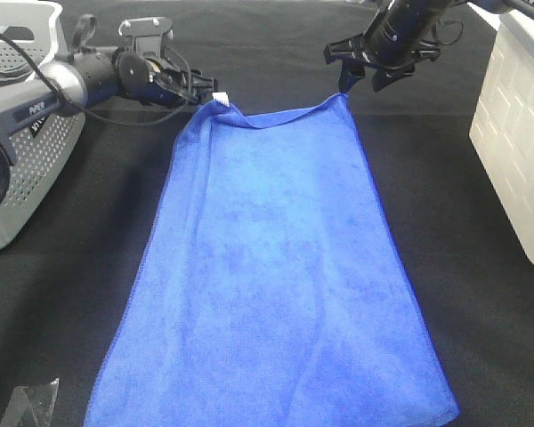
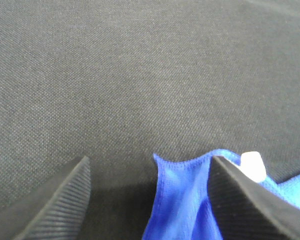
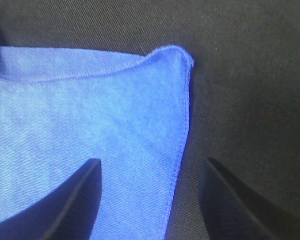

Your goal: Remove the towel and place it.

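High view: the towel (image 1: 271, 276) lies spread flat on the black bench (image 1: 481, 294), long axis running from the near edge away toward the arms, its two far corners each met by one hand. The left hand (image 1: 198, 89) comes in low from the left and sits at the far left corner, where a white tag (image 1: 221, 98) shows; the right hand (image 1: 356, 76) hangs above the far right corner, which rises in a small peak toward it. Each arm is nearest its own corner. A grey basket (image 1: 36, 151) stands at the left and a white bin (image 1: 516, 133) at the right, both clear of the cloth. Left wrist view: the fingers (image 2: 55, 205) stand apart, with the tagged corner (image 2: 182, 195) lying between them against one pad and the tag (image 2: 253, 166) just beyond that pad; not clamped. Right wrist view: the fingers (image 3: 65, 210) are parted, straddling the towel's side hem (image 3: 182, 140) with the corner ahead of them; nothing gripped. Judgement: both hands are set to close on the far corners. The wrist views show the gaps at the pads, which the high view cannot resolve; only the high view shows the towel's full lie.
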{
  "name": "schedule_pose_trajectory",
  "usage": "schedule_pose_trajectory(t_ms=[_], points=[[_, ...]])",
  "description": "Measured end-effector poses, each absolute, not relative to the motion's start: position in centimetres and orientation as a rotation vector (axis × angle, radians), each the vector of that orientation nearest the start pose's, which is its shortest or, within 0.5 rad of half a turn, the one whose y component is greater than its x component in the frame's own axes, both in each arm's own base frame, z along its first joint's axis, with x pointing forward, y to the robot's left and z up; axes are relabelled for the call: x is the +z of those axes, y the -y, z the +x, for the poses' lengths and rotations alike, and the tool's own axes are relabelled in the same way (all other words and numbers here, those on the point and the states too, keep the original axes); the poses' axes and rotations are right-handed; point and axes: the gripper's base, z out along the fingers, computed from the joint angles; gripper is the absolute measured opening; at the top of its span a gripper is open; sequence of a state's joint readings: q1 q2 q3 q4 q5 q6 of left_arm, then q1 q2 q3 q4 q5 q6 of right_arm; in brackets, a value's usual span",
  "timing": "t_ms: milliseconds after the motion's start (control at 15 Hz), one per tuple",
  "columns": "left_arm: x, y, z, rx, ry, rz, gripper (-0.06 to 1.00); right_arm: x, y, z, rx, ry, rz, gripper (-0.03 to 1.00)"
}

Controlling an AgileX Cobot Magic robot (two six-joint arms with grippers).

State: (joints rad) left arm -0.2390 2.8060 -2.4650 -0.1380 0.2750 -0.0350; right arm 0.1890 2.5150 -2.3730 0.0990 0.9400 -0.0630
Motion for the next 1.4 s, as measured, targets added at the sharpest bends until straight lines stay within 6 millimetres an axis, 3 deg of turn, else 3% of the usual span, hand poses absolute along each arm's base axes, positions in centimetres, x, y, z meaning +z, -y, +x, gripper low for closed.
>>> schedule_pose_trajectory(t_ms=[200,333,600,667,1133,1400], points=[[6.8,15.1,58.6,-0.275,-2.136,0.119,0.61,19.0,-11.1,54.0,0.172,-2.568,-0.281,0.59],[6.2,15.5,58.5,-0.260,-2.134,0.160,0.58,18.9,-11.1,53.9,0.172,-2.577,-0.284,0.59],[6.2,15.7,58.4,-0.241,-2.128,0.204,0.05,18.8,-11.0,53.8,0.170,-2.597,-0.288,0.59],[6.2,15.7,58.4,-0.241,-2.129,0.204,0.00,18.8,-11.0,53.7,0.168,-2.603,-0.290,0.59],[6.4,15.4,58.5,-0.173,-2.131,0.234,0.00,18.8,-11.0,53.7,0.163,-2.610,-0.293,0.59],[7.5,15.0,58.7,-0.159,-2.116,0.150,0.00,18.8,-11.0,53.6,0.162,-2.613,-0.294,0.59]])
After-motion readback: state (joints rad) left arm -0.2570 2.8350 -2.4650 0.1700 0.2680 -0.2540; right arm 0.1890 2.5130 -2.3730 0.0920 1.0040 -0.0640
